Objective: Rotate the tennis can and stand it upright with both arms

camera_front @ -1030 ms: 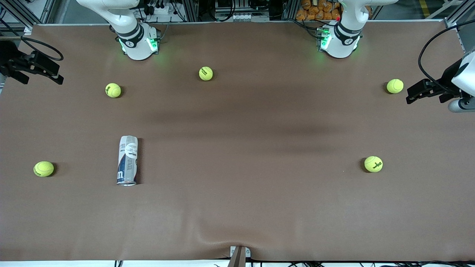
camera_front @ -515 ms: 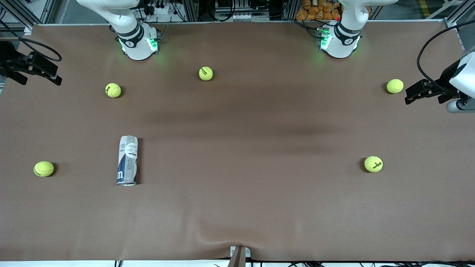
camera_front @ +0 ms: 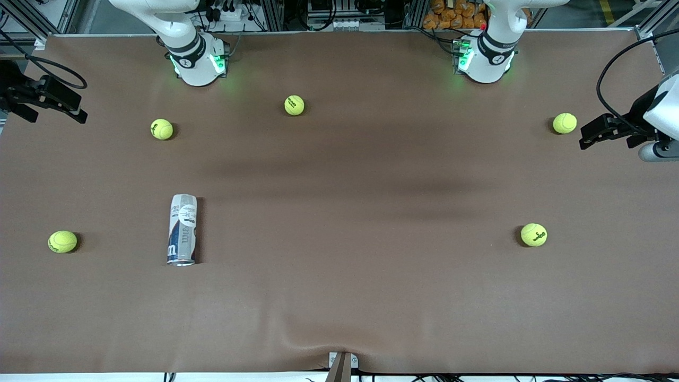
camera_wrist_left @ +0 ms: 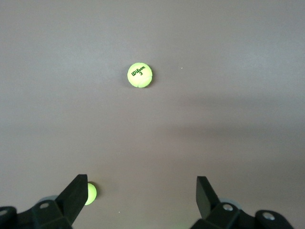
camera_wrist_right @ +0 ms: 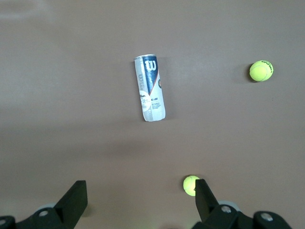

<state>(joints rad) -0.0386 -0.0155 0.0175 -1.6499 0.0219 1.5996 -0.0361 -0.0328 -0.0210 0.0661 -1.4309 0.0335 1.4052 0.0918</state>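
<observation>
I count one tennis can (camera_front: 182, 229) lying flat toward the right arm's end, five balls scattered. Left gripper (camera_front: 588, 136) and right gripper (camera_front: 74, 111) hang wide open, holding nothing.

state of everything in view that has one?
tennis can: lying on its side, untouched
five tennis balls: loose on the table, none in the can
left pincer: open, empty, at its own table end
right pincer: open, empty, at its own end
</observation>
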